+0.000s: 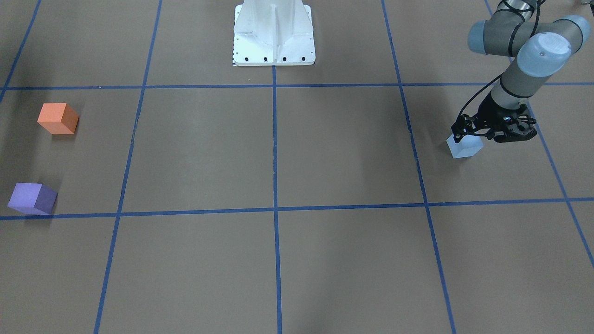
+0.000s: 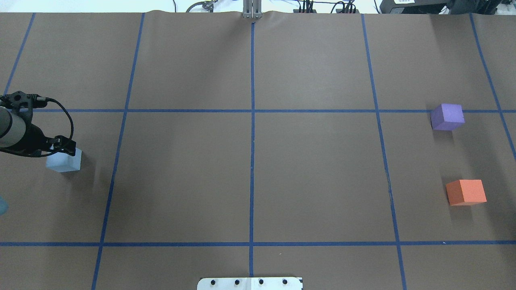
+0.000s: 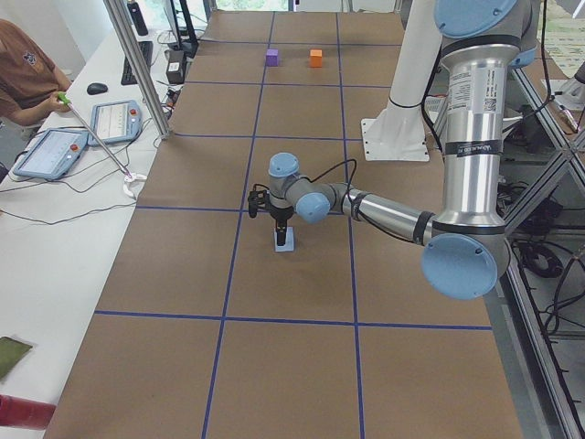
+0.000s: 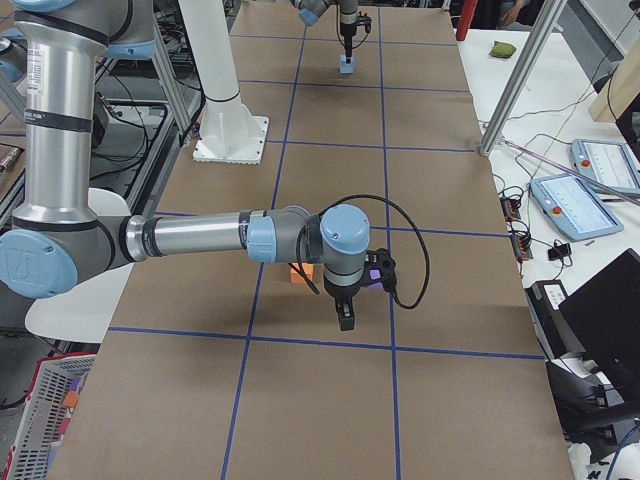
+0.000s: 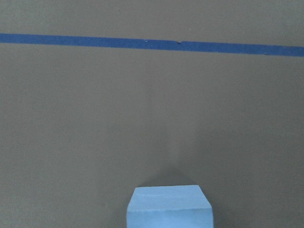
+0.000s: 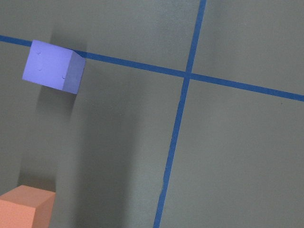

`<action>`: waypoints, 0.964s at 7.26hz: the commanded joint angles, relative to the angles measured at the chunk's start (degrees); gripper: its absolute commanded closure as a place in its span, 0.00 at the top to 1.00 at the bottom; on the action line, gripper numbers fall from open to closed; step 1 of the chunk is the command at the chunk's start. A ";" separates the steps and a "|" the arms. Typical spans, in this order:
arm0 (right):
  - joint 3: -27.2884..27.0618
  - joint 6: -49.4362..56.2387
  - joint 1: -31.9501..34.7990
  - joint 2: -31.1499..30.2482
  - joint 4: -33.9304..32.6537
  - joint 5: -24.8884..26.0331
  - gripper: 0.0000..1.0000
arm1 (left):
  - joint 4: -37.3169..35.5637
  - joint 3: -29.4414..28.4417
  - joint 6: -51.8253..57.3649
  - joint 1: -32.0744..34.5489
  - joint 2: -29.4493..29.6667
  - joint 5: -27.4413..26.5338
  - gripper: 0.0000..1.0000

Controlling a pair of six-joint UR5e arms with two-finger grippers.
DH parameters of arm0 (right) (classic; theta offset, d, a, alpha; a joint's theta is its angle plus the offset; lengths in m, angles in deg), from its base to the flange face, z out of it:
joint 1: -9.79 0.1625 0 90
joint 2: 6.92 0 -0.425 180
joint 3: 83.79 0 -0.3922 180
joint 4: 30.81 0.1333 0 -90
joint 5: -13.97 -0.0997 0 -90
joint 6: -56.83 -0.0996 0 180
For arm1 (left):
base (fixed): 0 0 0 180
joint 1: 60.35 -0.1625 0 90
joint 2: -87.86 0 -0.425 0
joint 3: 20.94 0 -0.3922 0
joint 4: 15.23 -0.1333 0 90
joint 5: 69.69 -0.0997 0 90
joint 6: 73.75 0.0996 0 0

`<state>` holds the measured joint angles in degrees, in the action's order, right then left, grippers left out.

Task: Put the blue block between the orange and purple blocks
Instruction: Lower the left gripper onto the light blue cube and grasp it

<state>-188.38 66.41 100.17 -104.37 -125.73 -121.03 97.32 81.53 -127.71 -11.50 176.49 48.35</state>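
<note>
Table point(image 2: 314, 173): a brown top that fills the overhead view, cut into squares by blue tape lines point(image 2: 252, 161).
Left arm point(image 3: 471, 137): reaches out low over the robot's left end of the table, its wrist turned downward over the blue block.
Right arm point(image 4: 200, 240): stretched over the opposite end, with its wrist above the orange and purple blocks.
Pedestal point(image 1: 274, 35): a white base bolted at the robot's edge of the table, on the middle tape line.
Basket point(image 4: 40, 440): a lattice crate beside the table on the robot's side; it holds some small items, too small to make out.
Orange block point(image 1: 57, 118): on the robot's right end of the table, nearer the robot than the purple one, inside a grid square.
Purple block point(image 1: 32, 198): farther out from the robot in the same column, close against a cross tape line, with bare table between it and the orange block.
Blue block point(image 1: 465, 148): pale blue, on the robot's left end of the table, well apart from the other two, directly under the left gripper; it rests on the table.
Left gripper point(image 1: 459, 133): points down with its fingers at the top of the blue block; whether they clamp it or only stand around it, I cannot tell.
Right gripper point(image 4: 343, 318): points down near the orange and purple blocks and carries nothing visible; how wide it stands, I cannot tell.
</note>
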 commanded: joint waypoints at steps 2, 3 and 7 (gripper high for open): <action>0.00 0.00 0.06 -0.11 0.00 0.00 1.00 | 0.04 -3.23 -0.18 -2.17 0.66 0.08 1.00; -0.09 0.00 0.06 -0.11 0.00 0.00 1.00 | 0.04 -3.24 -0.36 -2.26 0.75 0.17 0.96; -2.02 0.00 0.41 -0.46 -0.09 0.00 1.00 | -3.80 1.56 -0.36 -1.83 0.75 2.18 0.00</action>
<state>-189.74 66.41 100.54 -104.70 -125.75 -121.09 96.14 80.16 -128.11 -13.56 177.08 49.44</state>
